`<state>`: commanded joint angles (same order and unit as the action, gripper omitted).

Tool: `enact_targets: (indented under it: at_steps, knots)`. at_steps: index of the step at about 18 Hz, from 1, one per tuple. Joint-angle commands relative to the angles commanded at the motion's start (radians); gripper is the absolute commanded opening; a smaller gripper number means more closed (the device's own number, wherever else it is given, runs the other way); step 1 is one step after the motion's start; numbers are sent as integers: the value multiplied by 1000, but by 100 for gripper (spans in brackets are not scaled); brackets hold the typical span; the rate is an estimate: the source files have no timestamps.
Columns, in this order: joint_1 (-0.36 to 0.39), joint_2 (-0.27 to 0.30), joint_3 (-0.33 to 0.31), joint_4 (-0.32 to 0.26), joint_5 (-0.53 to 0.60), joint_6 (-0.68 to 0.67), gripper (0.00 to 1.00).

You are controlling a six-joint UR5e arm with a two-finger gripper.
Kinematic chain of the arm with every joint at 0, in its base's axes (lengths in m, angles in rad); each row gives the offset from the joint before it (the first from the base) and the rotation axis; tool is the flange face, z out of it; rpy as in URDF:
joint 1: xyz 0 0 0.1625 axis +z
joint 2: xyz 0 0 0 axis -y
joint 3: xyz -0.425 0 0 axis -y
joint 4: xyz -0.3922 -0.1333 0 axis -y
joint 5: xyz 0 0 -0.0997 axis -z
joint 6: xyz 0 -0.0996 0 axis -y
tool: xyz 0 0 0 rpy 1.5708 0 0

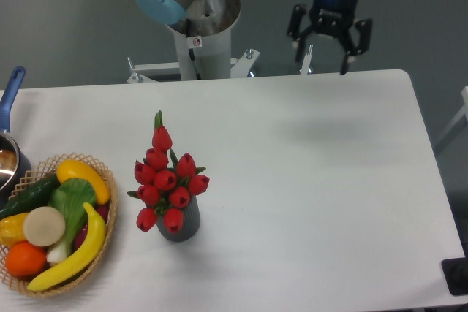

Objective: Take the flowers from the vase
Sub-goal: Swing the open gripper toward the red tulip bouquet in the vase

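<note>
Standing: flowers [167, 180] in vase [180, 224] | fruit in basket [102, 173]

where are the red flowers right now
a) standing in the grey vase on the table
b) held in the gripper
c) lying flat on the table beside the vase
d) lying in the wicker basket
a, the flowers stand with their stems down in the vase on the table, while the gripper is open and empty far off at the back edge.
</note>
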<state>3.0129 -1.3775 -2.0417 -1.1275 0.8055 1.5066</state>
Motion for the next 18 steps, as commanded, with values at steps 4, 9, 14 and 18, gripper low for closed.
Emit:
enact_targets:
  at_steps: [4, 9, 14, 18]
  knots:
    - [-41, -2, -5, 3, -15, -43, 100]
    - [-115, -11, -28, 32, -25, -43, 100]
    - [-186, -66, -66, 104, -138, -40, 100]
    - [-242, -104, -66, 120, -155, -39, 100]
